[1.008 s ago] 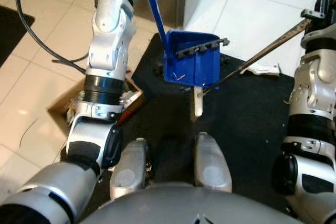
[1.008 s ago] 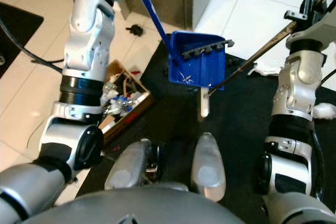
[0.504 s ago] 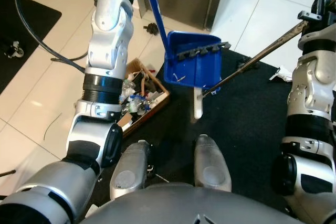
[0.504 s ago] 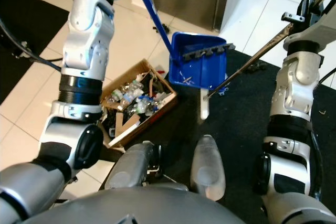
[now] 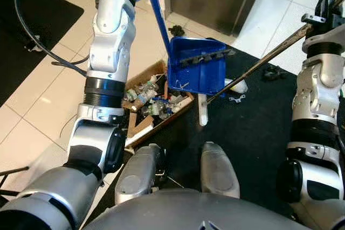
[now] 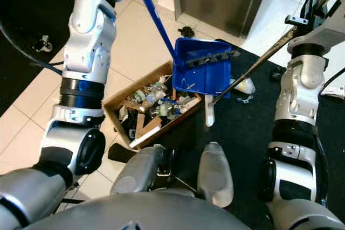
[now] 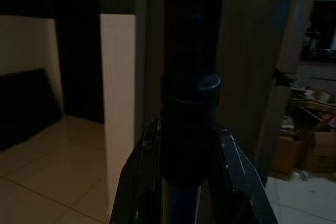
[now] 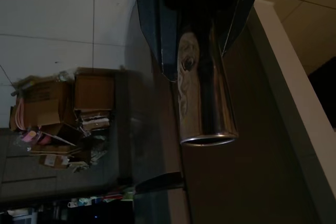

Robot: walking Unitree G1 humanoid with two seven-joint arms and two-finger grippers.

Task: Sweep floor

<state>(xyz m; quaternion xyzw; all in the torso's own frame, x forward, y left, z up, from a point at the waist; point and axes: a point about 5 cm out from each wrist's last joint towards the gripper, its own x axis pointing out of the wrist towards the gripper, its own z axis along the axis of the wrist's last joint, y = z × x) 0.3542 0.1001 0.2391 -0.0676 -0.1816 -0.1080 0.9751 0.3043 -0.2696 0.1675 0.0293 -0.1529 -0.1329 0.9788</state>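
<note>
- Left gripper fingers pinch the dustpan's blue handle; right gripper fingers clamp the metal broom pole.
- The dustpan hangs tilted above the near right corner of a cardboard box full of rubbish, at the black mat's left edge.
- Judged best: keep both grips firm, tip the pan mouth fully over the box (a few scraps cling inside), and hold the broom's white head clear.
</note>
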